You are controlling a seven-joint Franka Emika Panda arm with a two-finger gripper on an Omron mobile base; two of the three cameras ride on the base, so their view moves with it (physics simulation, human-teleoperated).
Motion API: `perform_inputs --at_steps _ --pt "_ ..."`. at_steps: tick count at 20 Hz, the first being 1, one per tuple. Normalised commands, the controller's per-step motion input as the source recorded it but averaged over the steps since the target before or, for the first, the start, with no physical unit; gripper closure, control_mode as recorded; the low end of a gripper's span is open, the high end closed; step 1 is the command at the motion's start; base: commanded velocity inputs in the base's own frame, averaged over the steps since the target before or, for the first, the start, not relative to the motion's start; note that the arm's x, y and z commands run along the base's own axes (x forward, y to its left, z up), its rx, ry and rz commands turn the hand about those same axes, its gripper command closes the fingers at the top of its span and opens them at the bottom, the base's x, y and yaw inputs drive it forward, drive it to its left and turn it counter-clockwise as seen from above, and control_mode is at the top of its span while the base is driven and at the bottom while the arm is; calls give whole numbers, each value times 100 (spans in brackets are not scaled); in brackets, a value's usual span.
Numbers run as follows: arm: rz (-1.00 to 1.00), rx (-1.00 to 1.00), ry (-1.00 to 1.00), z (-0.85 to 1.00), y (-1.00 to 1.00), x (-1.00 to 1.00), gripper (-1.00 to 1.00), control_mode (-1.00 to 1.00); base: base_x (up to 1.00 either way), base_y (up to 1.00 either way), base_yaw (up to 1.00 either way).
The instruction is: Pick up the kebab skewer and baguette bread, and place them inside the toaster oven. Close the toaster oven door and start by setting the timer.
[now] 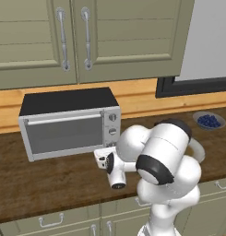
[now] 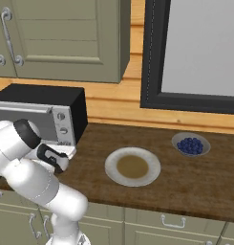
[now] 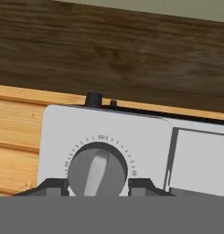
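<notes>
Close up, the jaws point(image 3: 98, 185) straddle a round grey knob point(image 3: 98, 172) on the toaster oven's point(image 1: 68, 122) silver control panel, one dark fingertip point(image 3: 51, 186) on each side of it. Whether the tips press the knob or just flank it, I cannot tell. The knob's pale pointer runs roughly straight along the hand view, with tick marks fanned around it.

From the left base view, the hand sits right at the lower front corner of the oven, on the knob side. The oven door point(image 1: 64, 131) is shut, its bar handle running along the top edge of the grey glass. The oven stands on the wooden tabletop point(image 1: 50, 179) against a light wood backsplash.

Off to the side in the right base view, a round cream plate point(image 2: 132, 166) with a brown centre lies on the tabletop. Beyond it, a small bowl of blue berries point(image 2: 190, 144) sits below a dark-framed window point(image 2: 195, 57).

Skewer and bread: not made out behind the grey glass.
</notes>
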Motion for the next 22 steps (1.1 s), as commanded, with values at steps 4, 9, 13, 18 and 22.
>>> perform_inputs --at_steps 4,9,13,18,22 --pt "0 10 2 9 6 0 100 -100 0 0 0" --pt "0 15 8 15 11 0 100 -100 0 0 0" --pt "0 20 18 19 7 0 100 -100 0 0 0" --pt "0 20 19 3 4 0 100 -100 0 0 0" --pt "0 21 13 0 2 0 100 -100 0 0 0"
